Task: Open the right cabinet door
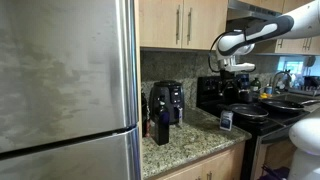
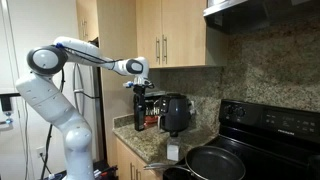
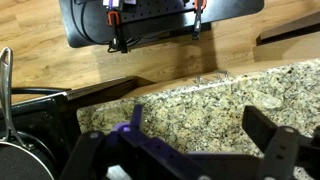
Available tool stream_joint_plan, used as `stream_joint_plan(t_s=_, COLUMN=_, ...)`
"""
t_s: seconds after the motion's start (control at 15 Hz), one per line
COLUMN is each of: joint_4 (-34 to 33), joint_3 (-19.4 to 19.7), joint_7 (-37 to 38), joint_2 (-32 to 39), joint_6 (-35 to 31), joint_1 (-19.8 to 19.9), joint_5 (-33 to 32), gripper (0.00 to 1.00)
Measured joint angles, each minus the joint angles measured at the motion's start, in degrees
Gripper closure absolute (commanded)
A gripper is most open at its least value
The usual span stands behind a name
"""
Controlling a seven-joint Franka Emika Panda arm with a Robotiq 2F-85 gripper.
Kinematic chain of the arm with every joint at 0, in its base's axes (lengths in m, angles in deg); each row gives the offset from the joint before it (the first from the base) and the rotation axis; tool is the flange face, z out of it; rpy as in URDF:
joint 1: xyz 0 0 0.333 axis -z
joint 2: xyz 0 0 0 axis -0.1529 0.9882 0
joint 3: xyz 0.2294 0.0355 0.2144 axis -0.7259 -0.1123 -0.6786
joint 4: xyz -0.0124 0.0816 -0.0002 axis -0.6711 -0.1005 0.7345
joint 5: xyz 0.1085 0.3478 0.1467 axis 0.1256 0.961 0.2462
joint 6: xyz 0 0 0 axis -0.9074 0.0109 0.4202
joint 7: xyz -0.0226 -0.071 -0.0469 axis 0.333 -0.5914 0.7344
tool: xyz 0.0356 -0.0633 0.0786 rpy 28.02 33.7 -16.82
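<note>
Two tall tan upper doors are sitting side by side above the counter, and we are tracking the right cabinet door [image 2: 185,35], the one carrying its slim vertical handle [image 2: 163,48] along its left edge. In both exterior views it is lying flush with its twin, so we are calling it shut. The gripper [image 2: 140,92] is hanging below the cabinet line, pointing down over the granite counter [image 2: 148,143] near the black air fryer [image 2: 176,113], and it is well apart from that handle. In the wrist view we are looking down on the stone past the dark fingers [image 3: 278,148], which are standing wide apart with nothing gripped between them. We are judging the door to be a light, stiff wood panel, swinging on hinges at its far right edge, so a modest pull should be moving it. The bar is looking smooth, thin and likely slippery. We are favouring a hold on its lower half, fingers straddling it, and minding the neighbouring handle just beside it, which is leaving little room.
</note>
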State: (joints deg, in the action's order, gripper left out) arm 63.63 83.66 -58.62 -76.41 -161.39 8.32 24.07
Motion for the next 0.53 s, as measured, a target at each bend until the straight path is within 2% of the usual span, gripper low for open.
stream_joint_plan(t_s=0.2, joint_4=-0.1, joint_3=-0.1, joint_7=-0.3, joint_2=0.0, joint_6=-0.3, joint_1=-0.2, joint_5=0.0, gripper=0.00)
stream_joint_plan(t_s=0.33, joint_4=-1.5, joint_3=-0.7, joint_7=-0.6, joint_2=0.1, joint_6=-2.9, joint_1=-1.1, joint_5=0.0, gripper=0.00)
stream_joint_plan(t_s=0.53, joint_4=-10.0, joint_3=-1.6, joint_7=-0.2, joint_2=-0.6, joint_6=-4.3, joint_1=-2.6, joint_5=0.6, gripper=0.00)
